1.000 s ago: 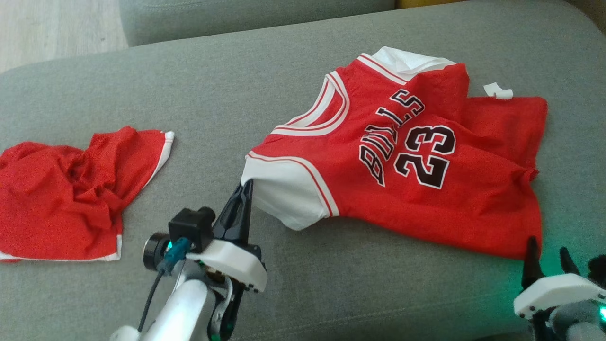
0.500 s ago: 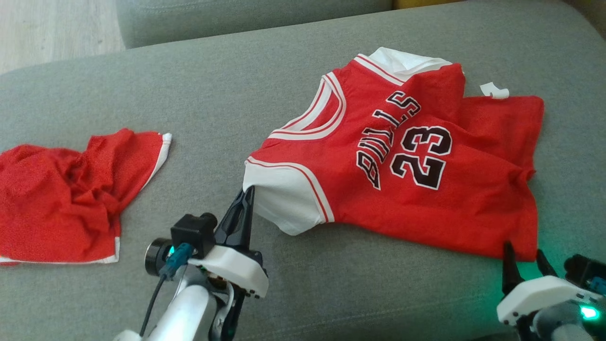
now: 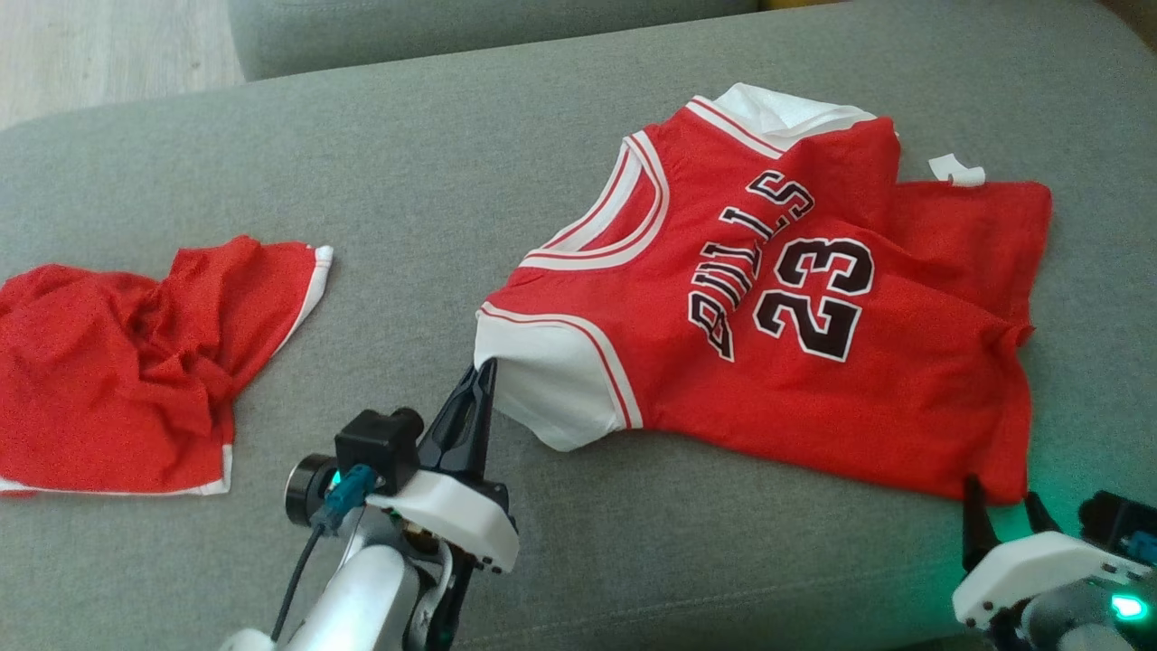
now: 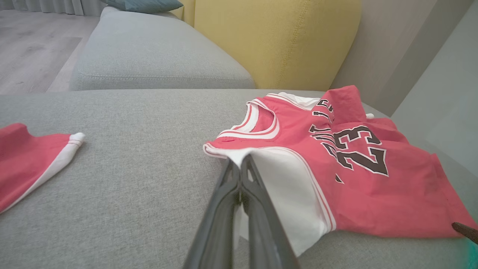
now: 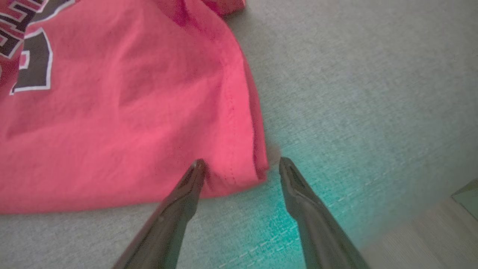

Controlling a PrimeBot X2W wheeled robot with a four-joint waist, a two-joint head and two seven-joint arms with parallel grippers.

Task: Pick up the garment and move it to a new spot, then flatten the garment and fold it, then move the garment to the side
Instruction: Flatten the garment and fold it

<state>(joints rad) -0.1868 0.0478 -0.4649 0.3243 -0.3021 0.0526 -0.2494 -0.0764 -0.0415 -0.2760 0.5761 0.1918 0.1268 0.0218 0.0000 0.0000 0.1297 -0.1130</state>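
The jersey (image 3: 795,307) lies on the grey sofa (image 3: 271,163), from the middle of the head view toward 3 o'clock, spread but with wrinkles. The left gripper (image 3: 484,371) is clenched on the edge of the white sleeve (image 3: 542,380), at 8 to 9 o'clock of the jersey, and lifts it a little. The right gripper (image 5: 242,161) has its jaws apart. One finger lies on the red cloth and the other on the sofa, with the hem corner (image 5: 257,168) between them, at 5 o'clock of the jersey.

The risks, as I judge them:
- The right jaws may close on the sofa cover together with the thin corner, or the corner may slide out, because very little cloth is between them.
- If only the left side goes up, the jersey may drag and bunch more.
- The left grip is on a narrow edge, so a strong pull may free it.
- Another red cloth (image 3: 117,362) lies at 9 o'clock, well apart, so a move to that side may mix the two.

On the chest I can read "BULLS" and the number "23". A small white label (image 3: 956,170) at 1 o'clock is too small to read.
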